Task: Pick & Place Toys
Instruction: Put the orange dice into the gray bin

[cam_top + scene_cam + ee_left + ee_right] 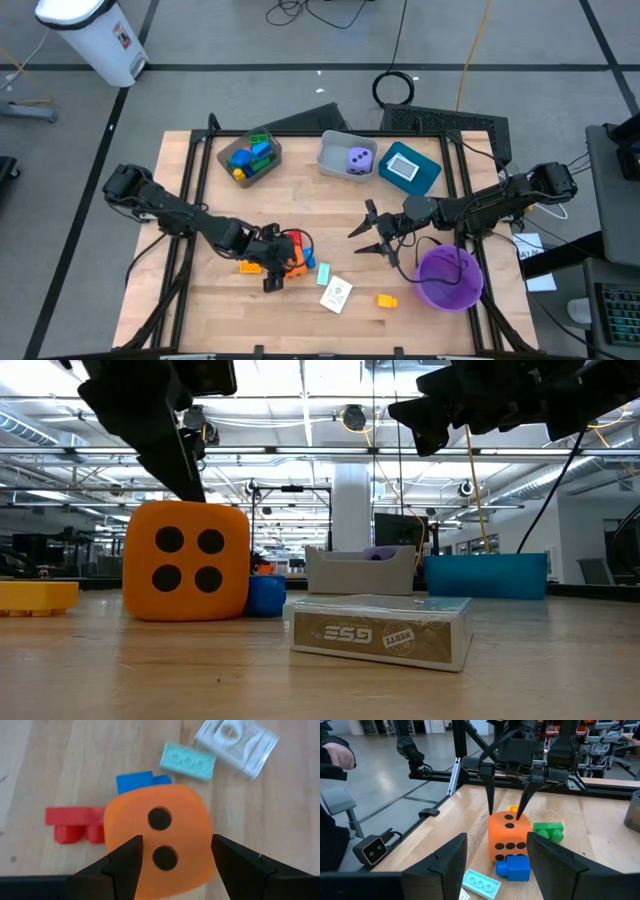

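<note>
Toys are only partly sorted: a purple dotted die (359, 159) and several plastic blocks (250, 157) sit in bins, others lie loose. Left gripper (175, 855) straddles the big orange dotted die (159, 845) on the wooden table (190, 290), grip uncertain; right gripper (370, 233) hovers open-jawed, empty

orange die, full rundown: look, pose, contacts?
The orange die is a large rounded cube with dark recessed dots, looking like soft foam or matte plastic. It sits flat on the wooden table, two dots on top and four toward the low camera. The left gripper straddles it from above, jaws open at either side; actual contact cannot be told. A blue block lies against its base, with a red block and a green block close beside it.
</note>
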Motion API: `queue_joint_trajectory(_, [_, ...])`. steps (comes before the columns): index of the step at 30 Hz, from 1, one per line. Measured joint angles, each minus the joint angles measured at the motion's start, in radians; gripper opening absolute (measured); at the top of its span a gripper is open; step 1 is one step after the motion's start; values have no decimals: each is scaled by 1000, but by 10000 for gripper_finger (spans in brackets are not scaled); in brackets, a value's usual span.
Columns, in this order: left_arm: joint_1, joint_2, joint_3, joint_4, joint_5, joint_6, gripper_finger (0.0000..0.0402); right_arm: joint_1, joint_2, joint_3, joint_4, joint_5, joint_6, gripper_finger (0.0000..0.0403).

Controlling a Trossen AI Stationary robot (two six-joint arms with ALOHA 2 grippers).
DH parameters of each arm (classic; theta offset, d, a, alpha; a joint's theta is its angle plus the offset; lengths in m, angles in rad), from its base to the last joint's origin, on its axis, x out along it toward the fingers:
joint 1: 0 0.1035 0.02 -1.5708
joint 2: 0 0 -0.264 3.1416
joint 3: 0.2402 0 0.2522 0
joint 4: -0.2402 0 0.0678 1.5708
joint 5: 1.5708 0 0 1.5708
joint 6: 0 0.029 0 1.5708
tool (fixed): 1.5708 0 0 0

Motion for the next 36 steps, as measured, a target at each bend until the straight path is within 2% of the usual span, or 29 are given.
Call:
queue_joint_trajectory(4, [19, 1, 0, -30, 6, 46, 244, 0, 0, 0, 0, 0, 0, 196])
queue_joint_trajectory(9, [77, -5, 0, -39, 40, 19, 243, 0, 0, 0, 0, 0, 16, 196])
queue_joint_trajectory(18, [164, -6, 1, -40, 274, 49, 244, 0, 0, 0, -16, 0, 25, 196])
queue_joint_trajectory(21, [175, -6, 1, -41, 317, 49, 244, 0, 0, 0, -15, 0, 26, 196])
queue_joint_trajectory(36, [175, -5, 1, -47, 325, 98, 244, 0, 0, 0, -15, 0, 26, 196])
